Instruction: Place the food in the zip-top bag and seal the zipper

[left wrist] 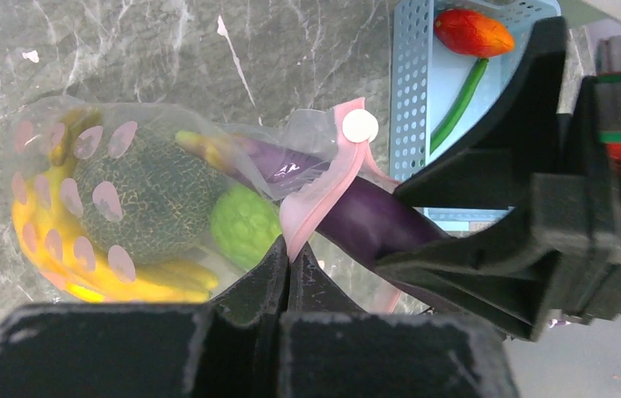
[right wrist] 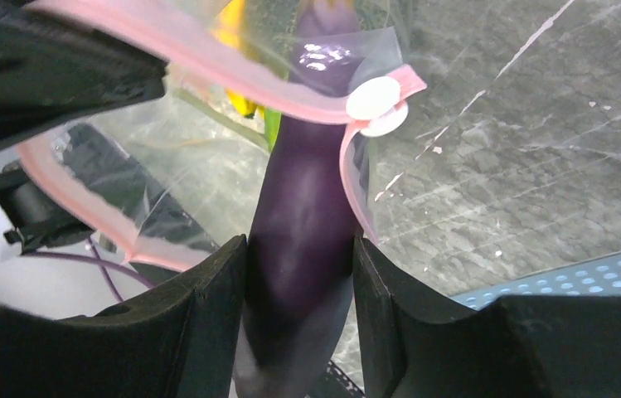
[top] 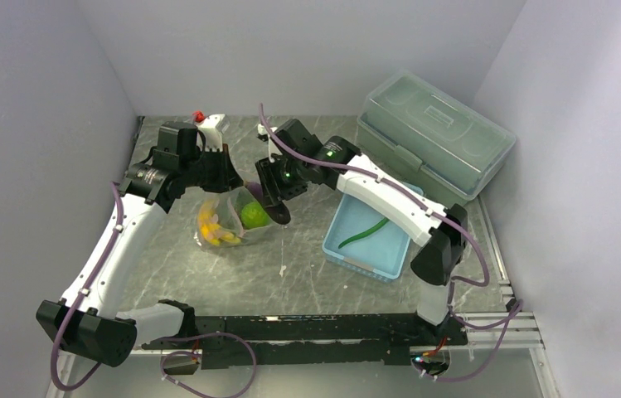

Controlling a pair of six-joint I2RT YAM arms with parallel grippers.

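The left wrist view shows the most. The left hand [left wrist: 286, 257] has its fingers pressed together on the pink zipper [left wrist: 323, 186], holding one lip of the zip-top bag [left wrist: 307, 133] up off the desk [left wrist: 166, 50]. Inside the bag lie yellow bananas [left wrist: 33, 240], a dark-green netted melon [left wrist: 157, 195] and a lime-green fruit [left wrist: 245, 224], all packed against each other. The purple eggplant [left wrist: 373, 215] passes through the mouth with its tip under the clear plastic. A white slider tab [left wrist: 360, 126] sits on the strip.

This view alone shows an orange-red piece [left wrist: 473, 31] lying in the light blue basket [left wrist: 410, 83], at one end of the long green vegetable [left wrist: 460, 99].

The right wrist view shows the grip. The right hand [right wrist: 298, 249] is clamped on the eggplant [right wrist: 298, 207], one finger on each side, and the zipper [right wrist: 207, 50] arches over the fruit's far end.

From above, the bag [top: 224, 220] lies left of centre between the left hand [top: 211, 174] and the right hand [top: 278, 207]. The bananas [top: 207, 224] and the lime-green fruit [top: 253, 215] show through it, but I cannot make out the melon. The basket [top: 348, 249] stands to the right with the green vegetable [top: 365, 232] in it. Behind it is a translucent lidded box [top: 435, 124].
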